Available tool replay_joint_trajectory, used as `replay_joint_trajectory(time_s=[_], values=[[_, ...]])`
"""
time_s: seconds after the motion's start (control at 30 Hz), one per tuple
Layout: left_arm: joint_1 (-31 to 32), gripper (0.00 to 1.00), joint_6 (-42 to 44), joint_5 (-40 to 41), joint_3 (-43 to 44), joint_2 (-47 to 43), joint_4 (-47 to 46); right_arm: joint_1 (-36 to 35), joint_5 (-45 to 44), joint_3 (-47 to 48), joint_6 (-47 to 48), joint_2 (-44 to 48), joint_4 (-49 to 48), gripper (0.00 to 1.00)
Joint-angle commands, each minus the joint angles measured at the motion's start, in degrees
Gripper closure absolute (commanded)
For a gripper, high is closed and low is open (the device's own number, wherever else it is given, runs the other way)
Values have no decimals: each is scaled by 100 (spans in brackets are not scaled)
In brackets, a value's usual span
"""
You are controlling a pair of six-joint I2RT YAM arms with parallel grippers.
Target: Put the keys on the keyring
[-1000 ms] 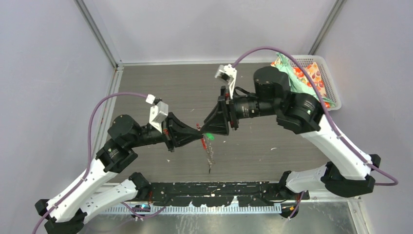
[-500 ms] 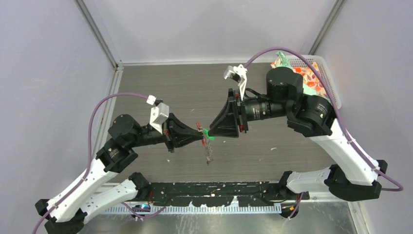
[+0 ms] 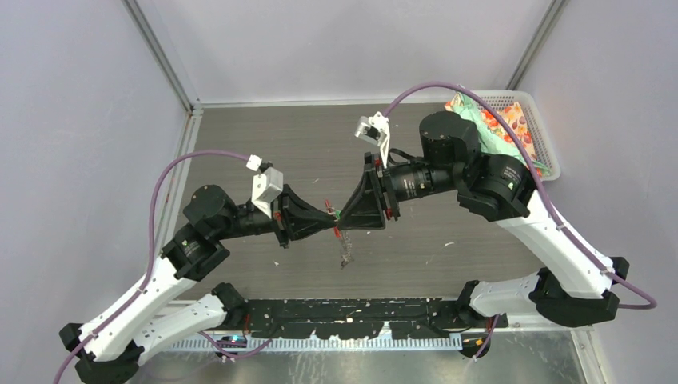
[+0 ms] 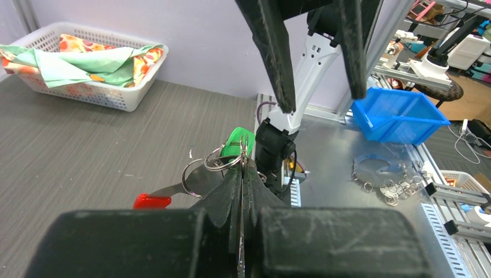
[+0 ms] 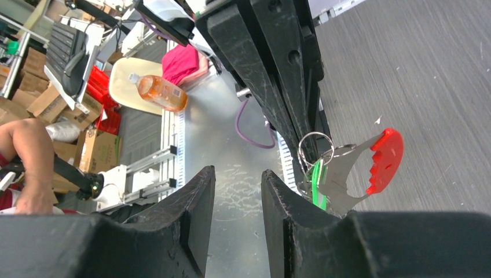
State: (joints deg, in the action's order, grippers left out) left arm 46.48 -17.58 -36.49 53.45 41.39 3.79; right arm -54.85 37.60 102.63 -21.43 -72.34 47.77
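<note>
My left gripper point(image 4: 243, 165) is shut on the keyring point(image 4: 200, 180), pinching its silver rings at the fingertips above the table. The keyring's red tab point(image 4: 151, 201) sticks out to the left. A key with a bright-green tag point(image 4: 238, 141) hangs on the rings just past the tips. In the top view a thin chain-like strand point(image 3: 345, 252) dangles under the left gripper point(image 3: 331, 230). My right gripper point(image 5: 236, 174) is open with nothing between its fingers. The keyring point(image 5: 341, 174) and green tag point(image 5: 317, 184) lie just outside its right finger. The right gripper point(image 3: 344, 221) faces the left gripper, tip to tip.
A white basket point(image 3: 534, 132) holding patterned cloth sits at the table's back right corner. Beyond the table's near edge the left wrist view shows a blue bin point(image 4: 399, 119) and loose rings point(image 4: 388, 188) on a metal shelf.
The right gripper drew back to the right, then came in again to the left gripper's tips, and its jaws narrowed a little. The left gripper kept its hold on the keyring.
</note>
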Motion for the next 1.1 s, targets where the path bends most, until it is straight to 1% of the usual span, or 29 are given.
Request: replay_joint_trajectory(time_s=[0.0, 0.2, 0.57, 0.8, 1.07], values=[[-25, 100, 52, -40, 272, -44, -241, 18, 151, -151, -137, 48, 73, 59], [-25, 100, 53, -63, 281, -49, -256, 18, 69, -342, -121, 111, 240, 59], [-25, 100, 62, -134, 325, -48, -258, 48, -197, -235, 205, 41, 644, 59], [-24, 100, 62, -195, 352, -19, -269, 50, -447, -278, 323, 118, 339, 56], [-20, 100, 106, -234, 330, -19, -243, 49, -225, -329, 293, 34, -142, 56]])
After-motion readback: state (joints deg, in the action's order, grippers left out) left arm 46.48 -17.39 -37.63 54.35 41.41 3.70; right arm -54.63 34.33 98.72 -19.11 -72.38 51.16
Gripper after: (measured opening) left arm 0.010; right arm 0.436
